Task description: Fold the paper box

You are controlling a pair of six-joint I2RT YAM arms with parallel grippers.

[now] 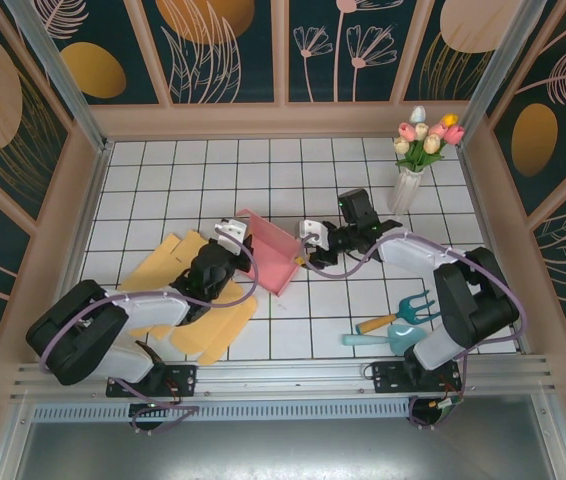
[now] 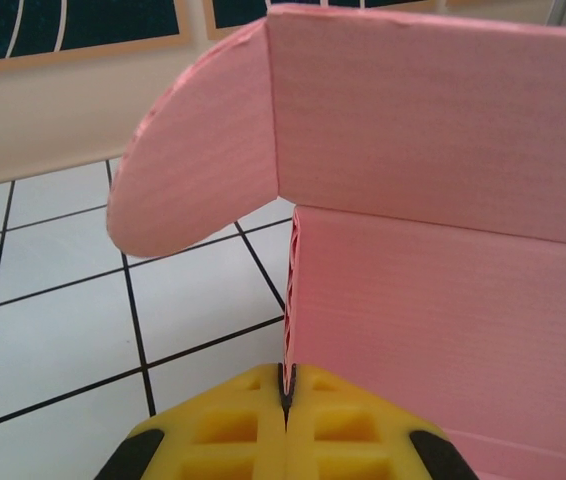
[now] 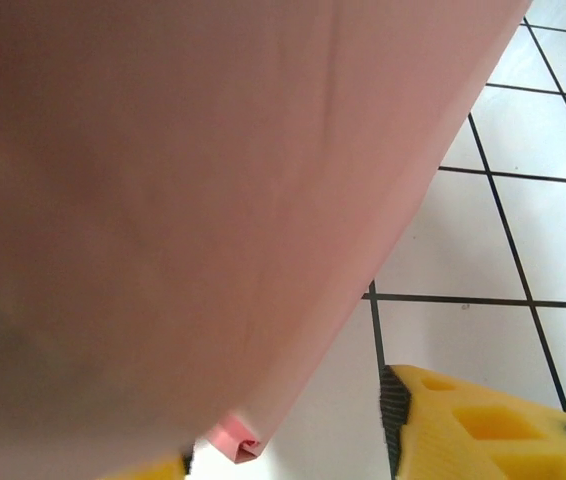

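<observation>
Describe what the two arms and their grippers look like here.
The left arm and right arm are black at the joints with white shells; a lilac cable loops along each. The fingers are yellow, waffle-pocketed, with black patches.

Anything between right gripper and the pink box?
Nothing visible. The right gripper is at the right edge of the pink box, jaws apart with a panel corner between them. The left gripper is shut on a wall at the other side.
</observation>
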